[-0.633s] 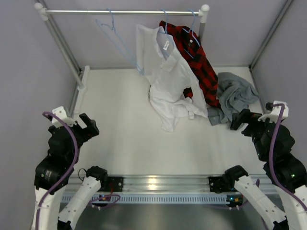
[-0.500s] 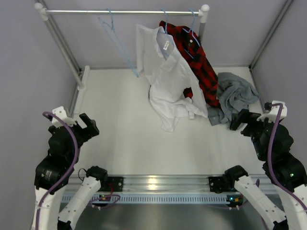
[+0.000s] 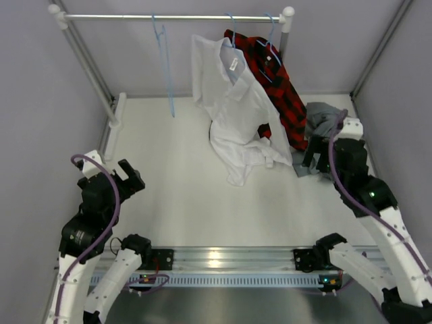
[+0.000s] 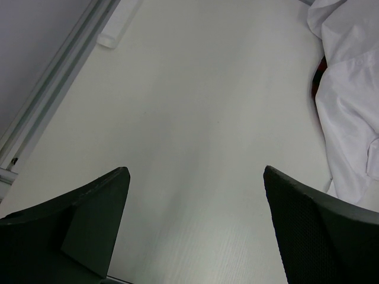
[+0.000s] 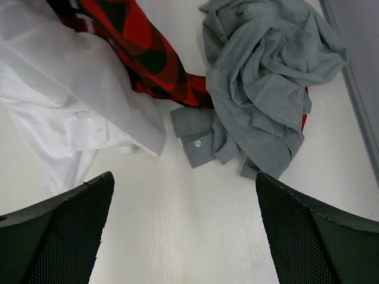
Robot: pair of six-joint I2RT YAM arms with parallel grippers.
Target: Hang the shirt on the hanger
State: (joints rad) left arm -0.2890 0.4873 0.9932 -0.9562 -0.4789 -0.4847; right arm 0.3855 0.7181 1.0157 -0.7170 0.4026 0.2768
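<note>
1. Worktop (image 3: 175,196): the shirt (image 5: 269,77) lies crumpled at its far right, touching the plaid shirt (image 5: 139,50). Lift it straight up so that neighbour is not dragged.
2. Rail (image 3: 196,17): it carries the white shirt (image 3: 236,115), the plaid shirt and the bare hanger (image 3: 165,67) at the left, well apart from the heap. The carry must pass in front of both hung garments.
3. Shirt: the collar cannot be picked out. I would pinch a raised fold mid-heap, not the flat cuff (image 5: 198,145) beside the plaid.
4. Hanger: thin wire seen edge-on, so it will probably swing and wants steadying.
5. Right tool (image 5: 183,177): jaws spread wide and empty, hovering just short of the heap. It should descend centred on one fold.
6. Left tool (image 4: 195,171): also wide and empty over bare worktop, best placed for the hanger.
</note>
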